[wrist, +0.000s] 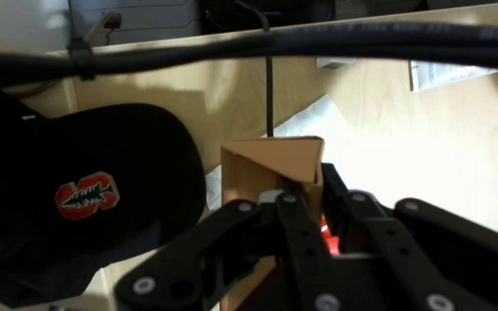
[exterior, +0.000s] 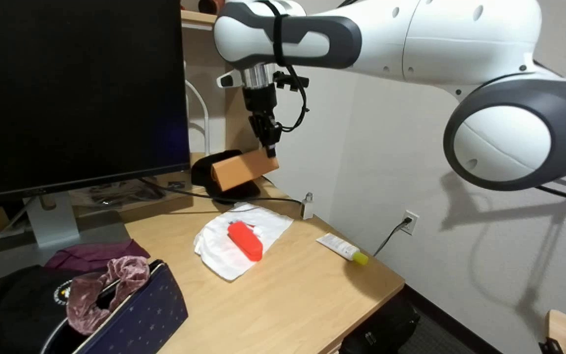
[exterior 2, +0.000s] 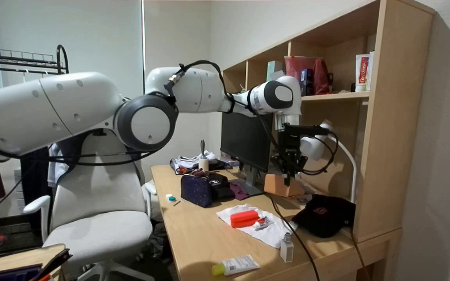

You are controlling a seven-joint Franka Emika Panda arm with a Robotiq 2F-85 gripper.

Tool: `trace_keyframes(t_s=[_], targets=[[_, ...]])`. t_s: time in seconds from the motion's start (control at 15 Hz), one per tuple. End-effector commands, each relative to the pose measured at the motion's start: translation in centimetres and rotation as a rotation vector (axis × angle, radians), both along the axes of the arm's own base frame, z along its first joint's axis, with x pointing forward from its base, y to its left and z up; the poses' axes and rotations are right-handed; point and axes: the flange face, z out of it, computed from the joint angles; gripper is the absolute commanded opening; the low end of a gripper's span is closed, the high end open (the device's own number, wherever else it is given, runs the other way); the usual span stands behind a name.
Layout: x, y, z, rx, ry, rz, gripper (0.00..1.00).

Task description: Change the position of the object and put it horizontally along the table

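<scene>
We have the fingers (wrist: 334, 185) pinching one wall of the orange box (exterior: 243, 170) (one finger looks to be inside its open end), presumably because a thin wall suits the grip better than the full width. Box hangs tilted above the surface (exterior: 273, 295), near the corner with the black cap (exterior 2: 324, 218). To lay it flat along an edge, we'd likely level it first.
</scene>
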Motion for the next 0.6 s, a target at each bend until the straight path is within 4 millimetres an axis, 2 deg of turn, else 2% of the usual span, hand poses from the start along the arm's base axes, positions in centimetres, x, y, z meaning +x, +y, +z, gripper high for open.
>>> trace_keyframes(t_s=[0.0, 0.2, 0.27, 0.53], targets=[[0.4, 3.4, 2.4, -0.025, -0.050, 0.133, 0.11], [1.1, 6.3, 3.2, 0.016, -0.118, 0.189, 0.11], [0.6, 5.2, 2.0, -0.013, -0.065, 0.138, 0.17], [0.8, 5.1, 2.3, -0.022, -0.079, 0.153, 0.17]])
